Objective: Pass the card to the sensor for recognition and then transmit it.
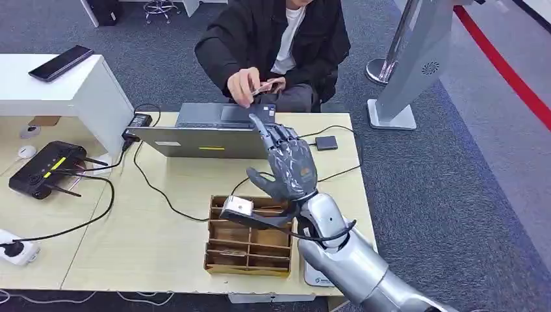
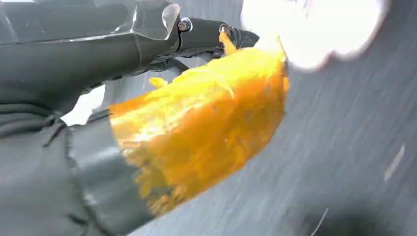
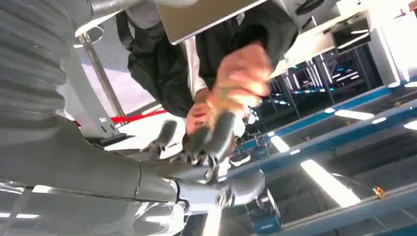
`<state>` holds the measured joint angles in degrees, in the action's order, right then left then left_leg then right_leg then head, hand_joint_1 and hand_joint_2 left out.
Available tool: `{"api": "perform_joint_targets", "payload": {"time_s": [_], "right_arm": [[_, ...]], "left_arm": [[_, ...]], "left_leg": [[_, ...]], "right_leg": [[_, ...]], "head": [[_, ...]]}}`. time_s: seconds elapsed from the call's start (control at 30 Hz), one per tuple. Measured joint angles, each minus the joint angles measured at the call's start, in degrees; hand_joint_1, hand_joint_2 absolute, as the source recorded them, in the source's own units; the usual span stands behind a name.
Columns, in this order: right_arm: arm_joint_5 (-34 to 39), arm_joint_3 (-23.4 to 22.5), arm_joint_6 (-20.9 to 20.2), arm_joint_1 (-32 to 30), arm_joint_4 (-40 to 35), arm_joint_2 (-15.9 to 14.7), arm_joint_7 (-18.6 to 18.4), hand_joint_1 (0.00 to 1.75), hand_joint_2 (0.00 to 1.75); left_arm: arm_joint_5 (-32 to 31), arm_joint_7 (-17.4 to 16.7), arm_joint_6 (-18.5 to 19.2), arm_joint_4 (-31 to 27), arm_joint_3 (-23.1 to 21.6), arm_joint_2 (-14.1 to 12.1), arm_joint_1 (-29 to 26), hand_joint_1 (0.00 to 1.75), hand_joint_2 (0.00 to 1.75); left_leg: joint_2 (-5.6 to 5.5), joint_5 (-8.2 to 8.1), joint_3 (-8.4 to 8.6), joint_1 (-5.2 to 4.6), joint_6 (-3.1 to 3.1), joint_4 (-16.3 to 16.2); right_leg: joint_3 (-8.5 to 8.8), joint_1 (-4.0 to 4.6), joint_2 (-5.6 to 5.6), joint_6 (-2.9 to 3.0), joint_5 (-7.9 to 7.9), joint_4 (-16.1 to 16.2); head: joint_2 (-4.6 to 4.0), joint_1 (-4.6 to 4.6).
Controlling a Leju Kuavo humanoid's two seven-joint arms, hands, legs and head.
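My right hand (image 1: 289, 166) is raised over the table in front of the laptop (image 1: 195, 140), fingers spread and stretched toward the seated person (image 1: 273, 39), and I see nothing in it. The person holds a small pinkish card (image 1: 266, 86) between both hands, just beyond my fingertips (image 1: 256, 120). In the right wrist view the person's blurred hand (image 3: 241, 81) is close over my fingers (image 3: 216, 137). The small dark square sensor (image 1: 326, 143) lies on the table on its cable, to the right of my hand. My left hand (image 2: 74, 54) hangs low with fingers stretched out, empty.
A wooden compartment box (image 1: 247, 250) sits under my right forearm at the table's front. A black router (image 1: 45, 170), cables, a power strip (image 1: 16, 249) and an adapter (image 1: 138, 121) lie to the left. A phone (image 1: 60, 63) rests on the white shelf. A grey stand (image 1: 416, 58) rises at the right.
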<state>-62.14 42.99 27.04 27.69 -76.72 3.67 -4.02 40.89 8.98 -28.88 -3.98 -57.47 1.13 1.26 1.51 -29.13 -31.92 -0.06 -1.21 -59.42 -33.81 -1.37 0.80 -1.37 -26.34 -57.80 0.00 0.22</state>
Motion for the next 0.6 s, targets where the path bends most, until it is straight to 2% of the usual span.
{"api": "perform_joint_targets", "payload": {"time_s": [0.03,0.07,0.2,0.37,0.6], "right_arm": [[-0.52,0.02,0.07,-0.51,-0.63,0.00,-0.20,0.00,0.00],[-0.94,0.04,0.20,-0.91,-1.11,0.00,-0.22,0.00,0.00],[-0.89,0.04,2.06,-2.84,-2.99,-0.07,0.59,0.00,0.00],[0.38,0.00,5.20,-6.53,-5.88,-0.20,3.19,0.00,0.00],[1.40,0.00,5.90,-8.13,-7.17,-0.28,4.53,0.00,0.00]], "left_arm": [[-0.04,-0.56,-4.92,-0.57,-0.57,0.66,1.25,0.00,0.00],[0.07,-0.61,-6.36,-0.98,-0.80,1.49,2.07,0.00,0.00],[0.74,0.25,-3.66,-1.92,-1.57,2.54,3.16,0.00,0.00],[1.71,1.08,-3.64,-2.23,-1.68,3.18,3.14,0.00,0.00],[2.12,1.21,-3.68,-2.29,-1.68,3.46,3.18,0.00,0.00]], "left_leg": [[0.03,0.00,0.01,0.00,0.00,0.00],[0.13,-0.01,0.05,0.00,0.01,0.00],[0.28,-0.03,0.09,-0.01,0.00,-0.01],[0.26,-0.08,0.03,0.00,0.08,0.02],[0.27,-0.10,0.03,0.05,0.11,0.02]], "right_leg": [[0.03,-0.01,-0.02,0.02,0.02,0.00],[0.04,-0.01,-0.07,0.02,0.06,0.00],[-0.05,0.00,-0.28,0.02,0.06,0.01],[-0.14,0.07,-0.28,0.06,0.00,0.00],[-0.15,0.09,-0.30,0.06,0.00,0.00]], "head": [[0.00,0.02],[0.00,0.02],[0.00,0.02],[0.00,-0.02],[0.00,0.00]]}}
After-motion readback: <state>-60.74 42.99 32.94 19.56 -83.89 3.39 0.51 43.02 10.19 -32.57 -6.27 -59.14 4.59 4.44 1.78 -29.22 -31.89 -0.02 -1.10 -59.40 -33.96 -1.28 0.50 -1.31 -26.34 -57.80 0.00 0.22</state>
